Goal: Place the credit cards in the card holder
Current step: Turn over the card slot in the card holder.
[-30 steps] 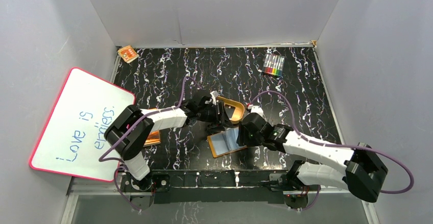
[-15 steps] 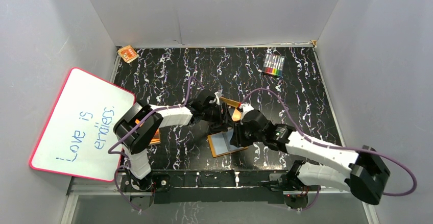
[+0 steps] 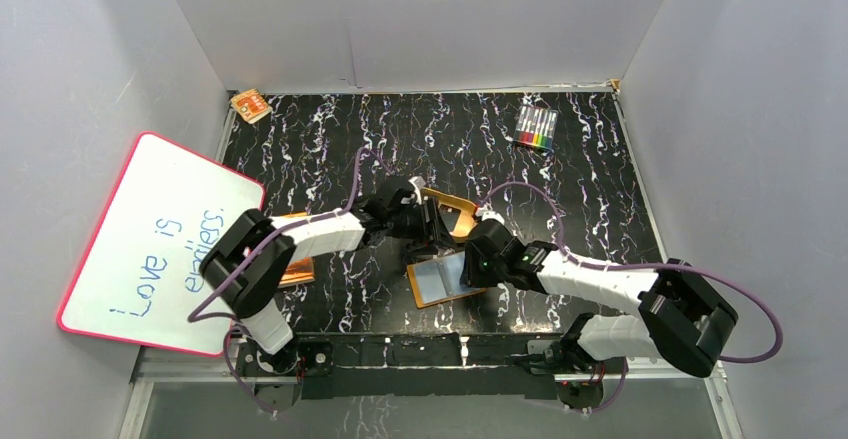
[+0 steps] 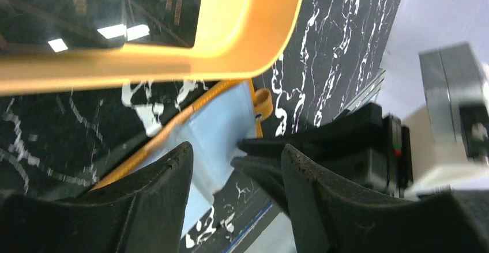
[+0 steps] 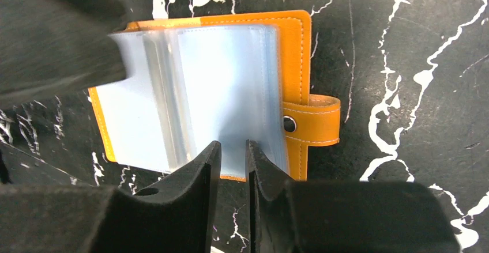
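The card holder (image 5: 297,63) lies open on the black table, pale blue sleeves up and snap tab to the right; it also shows in the top view (image 3: 432,284). My right gripper (image 5: 232,144) is at its near edge, jaws almost together and still closing over a sleeve; in the top view the right gripper (image 3: 465,271) is at the holder's right side. My left gripper (image 4: 236,149) is open and empty just above the holder's far edge, next to the tan tray (image 4: 242,40). Glossy black credit cards (image 4: 86,11) lie in that tray. In the top view the left gripper (image 3: 430,234) sits between the tray (image 3: 462,211) and the holder.
A whiteboard (image 3: 160,244) leans at the left. An orange booklet (image 3: 297,271) lies under the left arm. A pack of markers (image 3: 536,127) lies at the back right, and a small orange item (image 3: 250,106) at the back left corner. White walls close in the table.
My left gripper reached right over the tray half a second ago and has drawn back a little. My right gripper has shifted slightly left along the holder's edge.
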Controlling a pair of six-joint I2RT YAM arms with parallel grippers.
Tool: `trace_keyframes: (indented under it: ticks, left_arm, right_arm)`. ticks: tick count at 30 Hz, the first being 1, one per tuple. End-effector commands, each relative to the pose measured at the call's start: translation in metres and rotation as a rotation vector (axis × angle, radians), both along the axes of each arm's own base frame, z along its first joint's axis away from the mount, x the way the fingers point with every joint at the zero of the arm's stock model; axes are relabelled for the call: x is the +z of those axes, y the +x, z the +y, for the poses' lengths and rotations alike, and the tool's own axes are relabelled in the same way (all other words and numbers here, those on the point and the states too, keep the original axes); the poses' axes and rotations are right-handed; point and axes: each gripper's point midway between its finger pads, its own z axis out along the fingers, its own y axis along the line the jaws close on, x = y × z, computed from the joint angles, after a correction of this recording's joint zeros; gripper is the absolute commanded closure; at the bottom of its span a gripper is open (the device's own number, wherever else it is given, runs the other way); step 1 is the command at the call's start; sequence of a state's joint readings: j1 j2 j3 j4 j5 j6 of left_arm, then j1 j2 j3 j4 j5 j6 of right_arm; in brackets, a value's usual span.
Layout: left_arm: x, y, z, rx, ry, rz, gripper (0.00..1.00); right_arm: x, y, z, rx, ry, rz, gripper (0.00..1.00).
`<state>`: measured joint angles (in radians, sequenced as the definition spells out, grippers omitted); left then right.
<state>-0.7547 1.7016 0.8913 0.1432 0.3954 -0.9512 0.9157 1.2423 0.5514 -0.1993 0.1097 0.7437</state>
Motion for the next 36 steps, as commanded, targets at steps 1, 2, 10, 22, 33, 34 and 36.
trace_keyframes:
  ticks: [1,2,10,22,33,34,36]
  left_arm:
    - [0.020,-0.011,0.021,0.041,0.017,-0.044,0.44]
    - [0.019,-0.013,0.025,0.054,0.024,-0.044,0.43]
    - [-0.001,-0.033,0.053,0.067,0.107,-0.010,0.45]
    - [-0.025,-0.036,0.056,0.024,0.180,0.023,0.48]
    - [-0.044,-0.025,0.048,-0.007,0.231,0.034,0.52]
    - [-0.044,-0.024,0.047,-0.006,0.232,0.033,0.52]
    - [-0.043,-0.023,0.049,0.004,0.238,0.032,0.52]
  right_arm:
    - [-0.010,0.002,-0.014,-0.074,-0.005,0.013,0.69]
    - [-0.011,0.001,-0.014,-0.077,0.001,0.015,0.69]
    - [-0.016,-0.008,-0.013,-0.080,0.020,0.062,0.70]
    - [-0.022,-0.028,-0.011,-0.114,0.105,0.144,0.71]
    - [-0.015,-0.030,-0.018,-0.144,0.123,0.131,0.72]
    - [-0.015,-0.031,-0.018,-0.145,0.120,0.131,0.72]
    - [-0.016,-0.030,-0.020,-0.149,0.111,0.130,0.71]
